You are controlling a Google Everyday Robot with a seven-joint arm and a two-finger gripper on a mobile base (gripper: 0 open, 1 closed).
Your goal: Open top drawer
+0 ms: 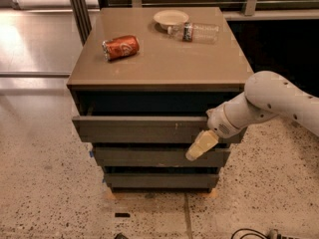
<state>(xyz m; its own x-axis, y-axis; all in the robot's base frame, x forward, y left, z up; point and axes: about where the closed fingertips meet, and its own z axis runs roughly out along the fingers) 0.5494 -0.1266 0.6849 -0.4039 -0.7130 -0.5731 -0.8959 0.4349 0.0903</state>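
The pincer (202,146) was seen just right of the frame's centre, cream-coloured and angled down-left. It lay across the lower right edge of the top drawer (139,129), with its tip over the second drawer front (144,157). Clenched or released could not be told, and contact with either front could not be confirmed. It was carried on a white arm (271,101) that entered from the right edge of the frame, with a round perforated wrist section just above the pincer.

The top drawer was located in the middle of the frame, directly under the bench (169,63). It stood partly out, its flat dark grey-brown front projecting past the two fronts below. A dark gap was visible between its upper edge and the bench top; the inside was in shadow. A few small pale marks were noted on the front. The bottom drawer front (159,180) was seen lowest and narrowest, flush and closed.

On the bench, a red can (120,47) was seen lying on its side at upper left. A pale shallow plate (171,18) was placed at the far edge, upper centre. A clear plastic bottle (195,32) with a dark label was laid on its side just beside the plate, to its right. The can was well apart from both.

Speckled floor (45,183) was seen around the unit, with a dark cable (246,233) at the lower right edge.
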